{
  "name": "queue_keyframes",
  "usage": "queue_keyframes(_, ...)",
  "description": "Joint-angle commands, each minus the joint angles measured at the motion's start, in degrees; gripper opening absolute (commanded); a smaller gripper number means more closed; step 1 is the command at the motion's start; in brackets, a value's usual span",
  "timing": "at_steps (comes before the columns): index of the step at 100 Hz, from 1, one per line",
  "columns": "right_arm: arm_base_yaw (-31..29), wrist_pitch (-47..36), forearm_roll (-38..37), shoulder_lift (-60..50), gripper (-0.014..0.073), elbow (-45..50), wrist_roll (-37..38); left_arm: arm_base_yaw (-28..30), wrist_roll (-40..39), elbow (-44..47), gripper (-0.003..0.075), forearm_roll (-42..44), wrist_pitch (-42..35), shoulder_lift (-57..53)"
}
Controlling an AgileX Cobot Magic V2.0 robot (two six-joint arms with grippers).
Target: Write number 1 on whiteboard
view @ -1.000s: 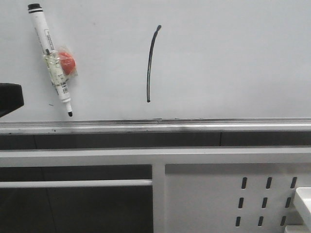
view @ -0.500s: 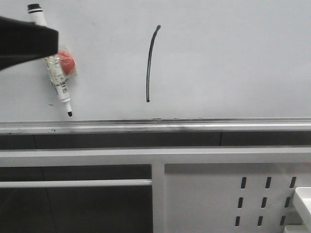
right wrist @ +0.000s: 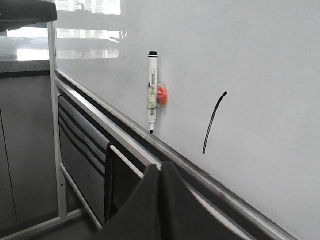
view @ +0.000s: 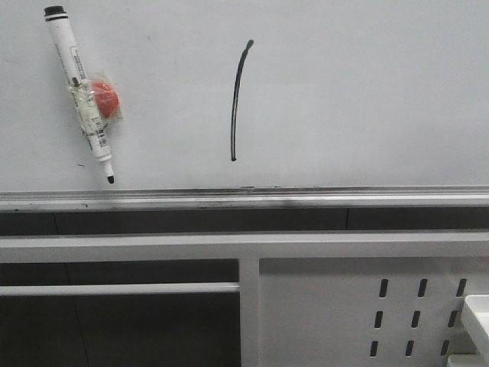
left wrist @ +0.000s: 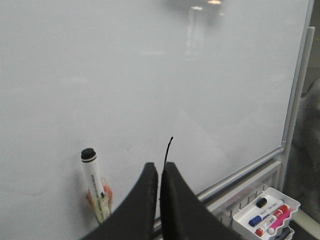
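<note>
**Finished stroke on the board, both grippers closed and empty**

Nearest, in the left wrist view: left gripper [left wrist: 160, 172], black fingers pressed together with only a hairline seam between, holding nothing. Likewise in the right wrist view: right gripper [right wrist: 161, 170], fingers meeting along a thin line, empty. Neither visible in the front view.

Below the board, front view: white metal panel [view: 321, 306] with three columns of slot holes, a grey crossbar [view: 118, 290] to its left, dark openings behind. Corner of a white tray [view: 477, 310] at the right edge; in the left wrist view the same tray [left wrist: 245, 215], holding capped markers in black, blue, red and pink.

Above that: silver tray rail [view: 244, 199] along the lower edge of the whiteboard [view: 367, 99], smudged dark in places.

On the board surface, left of centre: number 1 [view: 237, 99], a thin black stroke, nearly vertical, bowed slightly, thicker at the upper tip, lower end stopping short of the rail. Well to its left: marker pen [view: 79, 92], white barrel, black cap end uppermost, tip pointing down and tilted toward the stroke, fixed to the board beside a red magnet [view: 105, 99] under clear wrap. Tiny dark speck [view: 79, 164] just left of the pen tip
</note>
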Motion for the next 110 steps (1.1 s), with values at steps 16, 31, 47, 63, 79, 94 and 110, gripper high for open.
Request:
queue_keyframes(16,-0.3,-4.9,-0.2,0.4,-0.0059,-1.4,0.1,0.1,0.2,-2.0,-0.0020,5.2,11.3,-3.4)
queue_keyframes(31,-0.3,-4.9,-0.2,0.4,-0.0059,-1.4,0.1,4.6,0.0,0.1,-0.0020,5.0,11.9,-4.8)
queue_keyframes(47,-0.3,-4.9,-0.2,0.4,-0.0059,-1.4,0.1,19.8,0.0,3.9,-0.0020,3.7,6.6,-10.8)
queue_keyframes(63,-0.3,-4.9,-0.2,0.4,-0.0059,-1.4,0.1,32.1,0.0,6.2,-0.0020,-0.1,3.1,-15.3)
queue_keyframes(79,-0.3,-4.8,-0.2,0.4,-0.0059,-1.4,0.1,36.2,0.0,9.4,-0.0020,-0.3,3.1,-15.0)
queue_keyframes(94,-0.3,-4.8,-0.2,0.4,-0.0059,-1.4,0.1,37.7,0.0,14.2,-0.0020,-1.5,3.0,-15.0)
queue_keyframes(110,-0.3,-4.8,-0.2,0.4,-0.0059,-1.4,0.1,37.9,0.0,18.9,-0.0020,-3.3,6.0,-15.0)
